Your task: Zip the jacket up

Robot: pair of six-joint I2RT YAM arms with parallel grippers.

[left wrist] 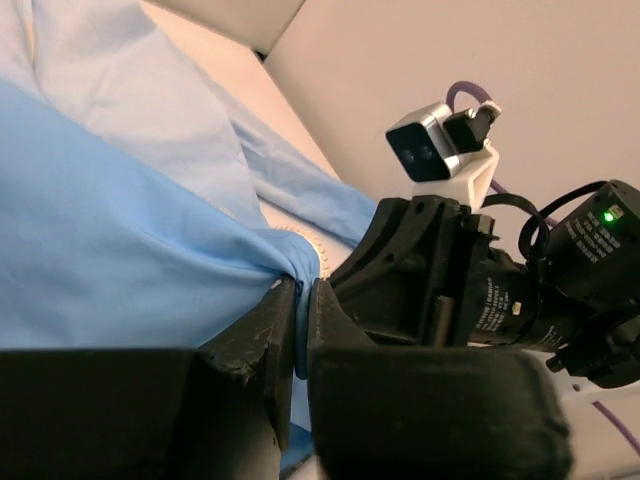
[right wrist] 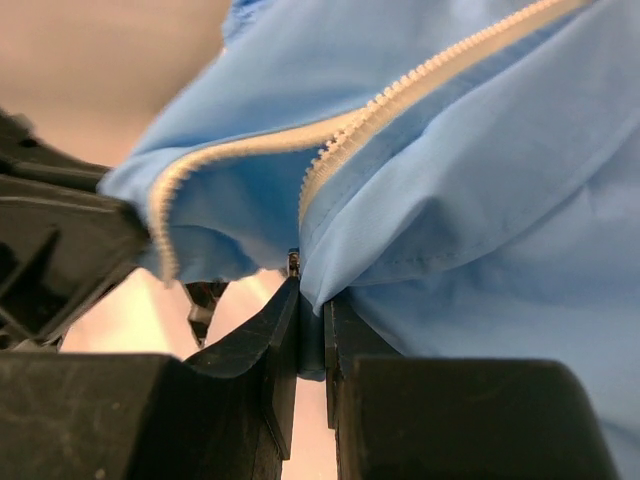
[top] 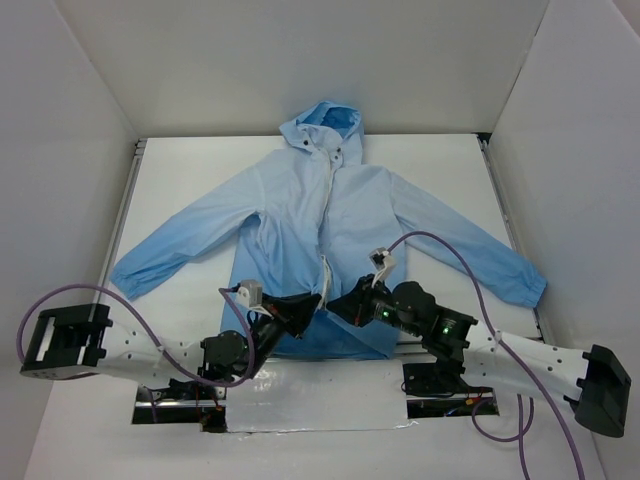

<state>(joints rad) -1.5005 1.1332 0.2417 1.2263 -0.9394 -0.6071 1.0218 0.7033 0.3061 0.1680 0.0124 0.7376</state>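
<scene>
Jacket (top: 320, 215) lies flat, hood farthest from the arm bases. Zipper (top: 326, 195) runs hem to hood. Left gripper (top: 310, 305) and right gripper (top: 340, 306) each pinch hem fabric on either side of the zipper's foot, equally near. Tape ends sit apart and likely need mating.

1 overhead view faces down; 2 wrist views sit close, sharing the jacket (top: 340, 215) hem.

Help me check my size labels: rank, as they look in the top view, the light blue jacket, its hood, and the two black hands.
Largest: light sky-blue thin-fabric hooded jacket.
Then: its hood.
Smallest: black left hand and black right hand, alike in size, so unranked.
</scene>
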